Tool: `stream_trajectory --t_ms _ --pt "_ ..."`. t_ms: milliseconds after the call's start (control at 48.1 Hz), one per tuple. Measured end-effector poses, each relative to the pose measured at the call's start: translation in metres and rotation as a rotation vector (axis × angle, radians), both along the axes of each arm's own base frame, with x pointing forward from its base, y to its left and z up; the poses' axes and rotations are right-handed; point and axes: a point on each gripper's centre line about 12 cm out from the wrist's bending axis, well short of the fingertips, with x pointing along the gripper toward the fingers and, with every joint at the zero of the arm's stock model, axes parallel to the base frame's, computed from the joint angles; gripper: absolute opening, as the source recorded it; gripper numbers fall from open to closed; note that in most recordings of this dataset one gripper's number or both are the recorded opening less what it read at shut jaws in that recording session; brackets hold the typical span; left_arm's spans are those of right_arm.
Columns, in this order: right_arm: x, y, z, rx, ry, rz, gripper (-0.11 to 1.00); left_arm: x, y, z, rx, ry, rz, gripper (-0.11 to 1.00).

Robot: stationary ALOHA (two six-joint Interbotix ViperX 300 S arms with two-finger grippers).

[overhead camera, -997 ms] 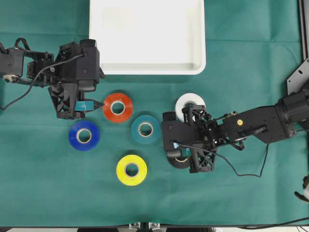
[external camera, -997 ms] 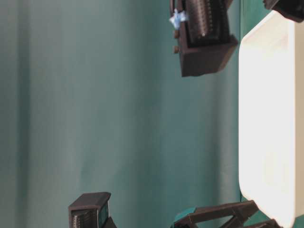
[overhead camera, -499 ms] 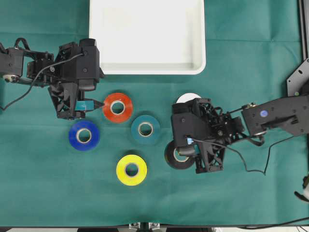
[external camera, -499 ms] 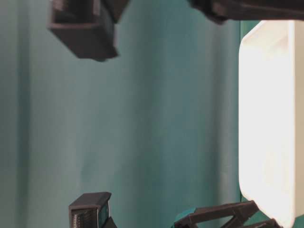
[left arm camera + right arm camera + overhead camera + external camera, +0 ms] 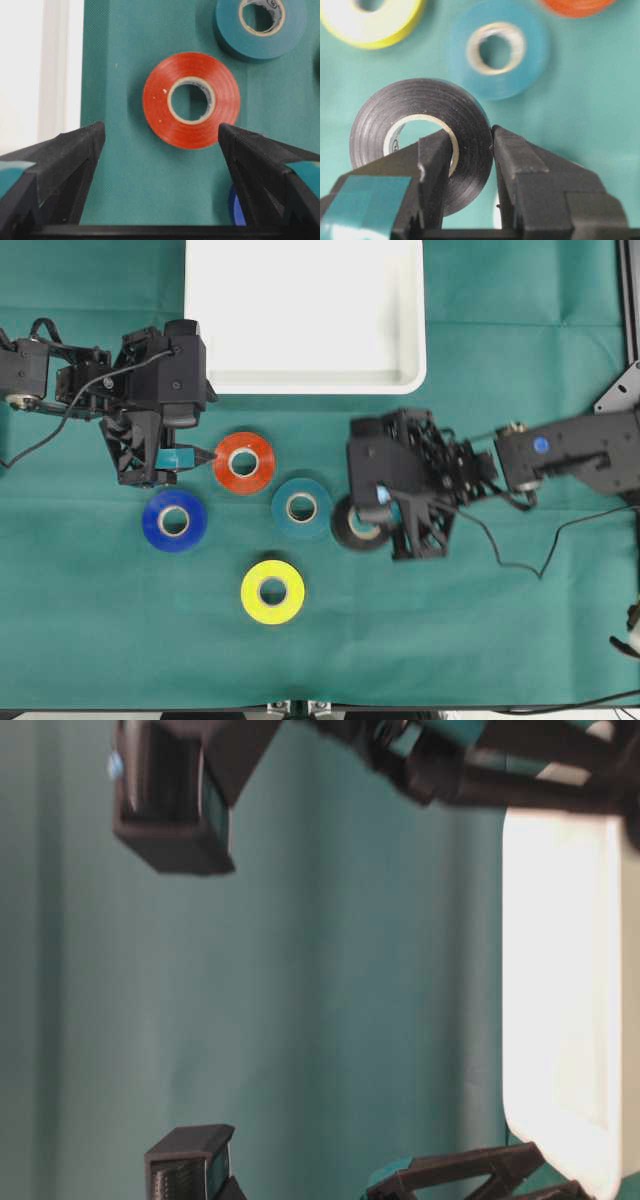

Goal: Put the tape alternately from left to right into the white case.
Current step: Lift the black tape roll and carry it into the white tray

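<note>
Green cloth (image 5: 520,640) across the table, white case (image 5: 305,380) at its top edge. At left, left gripper (image 5: 195,456) with jaws spread wide, just beside red-orange roll (image 5: 244,462). Blue roll (image 5: 174,520), yellow roll (image 5: 272,591), teal roll (image 5: 302,508) lying flat on the cloth. Further right, right gripper (image 5: 372,523) clamped through black roll (image 5: 352,525), pinching its wall, just beside teal.

Black roll (image 5: 420,135) pinched through its wall between the right gripper (image 5: 470,165) fingers, lifted and tilted. Teal roll (image 5: 497,47) flat just beyond its tips, yellow (image 5: 370,17) off to their left. Red-orange roll (image 5: 191,100) flat ahead of the parted left gripper (image 5: 160,165). White case (image 5: 305,315) beyond both.
</note>
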Motion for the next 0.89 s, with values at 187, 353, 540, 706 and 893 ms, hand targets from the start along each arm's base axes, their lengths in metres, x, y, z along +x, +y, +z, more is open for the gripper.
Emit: stream_trajectory --t_ms 187,353,540,706,893 --pt "0.013 -0.043 0.009 -0.087 -0.035 -0.052 0.28 0.0 0.0 0.0 0.0 0.002 0.0 0.56" --pt "0.019 -0.09 0.018 -0.146 -0.067 -0.133 0.28 0.0 0.0 0.0 0.0 0.002 0.0 0.56" --pt "0.028 -0.125 0.013 -0.152 -0.1 -0.202 0.28 0.0 0.0 0.0 -0.001 0.0 0.001 0.56" --pt "0.038 -0.147 -0.003 -0.151 -0.105 -0.238 0.28 0.0 0.0 0.0 0.0 0.002 0.0 0.56" --pt "0.043 -0.167 -0.02 -0.166 -0.095 -0.258 0.28 0.0 0.0 -0.001 -0.001 0.003 0.003 0.56"
